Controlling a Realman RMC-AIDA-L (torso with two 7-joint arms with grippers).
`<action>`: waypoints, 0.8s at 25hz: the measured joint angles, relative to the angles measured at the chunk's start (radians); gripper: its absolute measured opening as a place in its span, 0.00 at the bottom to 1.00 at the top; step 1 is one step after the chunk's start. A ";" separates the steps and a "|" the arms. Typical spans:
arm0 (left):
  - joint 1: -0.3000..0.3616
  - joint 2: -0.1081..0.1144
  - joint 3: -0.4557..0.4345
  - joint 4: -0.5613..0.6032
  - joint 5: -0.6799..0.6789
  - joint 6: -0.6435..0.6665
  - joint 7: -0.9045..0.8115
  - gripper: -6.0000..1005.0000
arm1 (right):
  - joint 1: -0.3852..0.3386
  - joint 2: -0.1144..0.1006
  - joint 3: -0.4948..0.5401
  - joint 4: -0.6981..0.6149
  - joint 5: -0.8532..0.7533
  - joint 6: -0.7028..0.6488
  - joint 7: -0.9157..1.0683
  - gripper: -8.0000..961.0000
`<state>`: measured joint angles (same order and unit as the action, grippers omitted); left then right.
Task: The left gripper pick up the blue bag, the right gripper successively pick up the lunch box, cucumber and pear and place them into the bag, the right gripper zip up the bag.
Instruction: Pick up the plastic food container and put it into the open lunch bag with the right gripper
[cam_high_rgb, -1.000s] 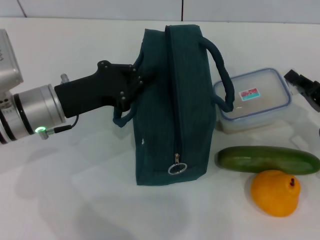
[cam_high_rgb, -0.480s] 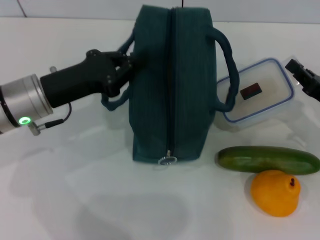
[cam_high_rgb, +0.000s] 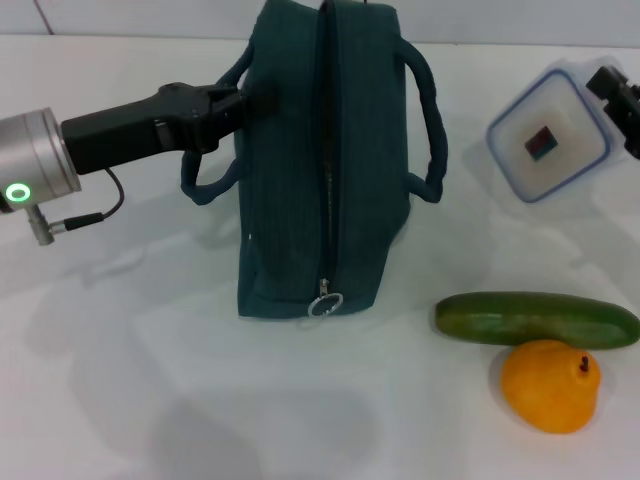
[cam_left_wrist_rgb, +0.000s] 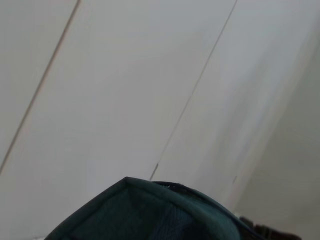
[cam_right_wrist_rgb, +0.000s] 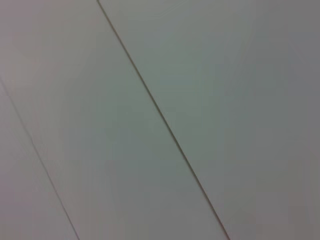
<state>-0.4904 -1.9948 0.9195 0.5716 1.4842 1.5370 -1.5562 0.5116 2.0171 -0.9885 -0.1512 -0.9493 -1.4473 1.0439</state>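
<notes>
1. The blue bag (cam_high_rgb: 325, 160) stands at the middle of the white table (cam_high_rgb: 130, 380), a tall soft block of dark teal woven fabric with a zipper along its top ridge and a metal ring pull (cam_high_rgb: 325, 303) hanging at its near end.
2. It has two rolled, rope-like handles, one looping out on each side.
3. The left gripper (cam_high_rgb: 235, 100) reaches in from the left and is clamped on the bag at its left handle; its body is matt black and jointed, behind it a silver cuff with a green light.
4. In the left wrist view only a rounded corner of the bag's teal cloth (cam_left_wrist_rgb: 150, 215) shows, against pale panelled wall.
5. To the far right, the lunch box (cam_high_rgb: 548, 135) is tilted up off the table: clear plastic, rounded corners, blue-rimmed lid with a small sticker.
6. The right gripper (cam_high_rgb: 618, 95) is closed on the box's far right edge, only its black tip showing.
7. Near right, the cucumber (cam_high_rgb: 535, 319) lies crosswise, long, smooth and dark green.
8. The pear (cam_high_rgb: 550, 385), plump, orange-yellow, with a brown stem, sits touching the cucumber's near side.
</notes>
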 joint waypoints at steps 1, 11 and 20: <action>-0.006 0.003 0.000 0.001 0.007 0.000 -0.015 0.05 | -0.002 -0.001 -0.001 -0.012 0.000 0.000 0.000 0.11; -0.030 -0.006 -0.001 -0.001 0.047 -0.038 -0.045 0.05 | 0.030 -0.003 0.002 -0.159 0.037 -0.008 0.050 0.11; -0.034 -0.016 -0.001 -0.002 0.041 -0.074 -0.035 0.05 | 0.195 0.000 -0.011 -0.242 0.048 -0.054 0.098 0.10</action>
<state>-0.5245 -2.0113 0.9188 0.5696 1.5255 1.4627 -1.5912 0.7064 2.0169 -0.9999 -0.3936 -0.9008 -1.5015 1.1424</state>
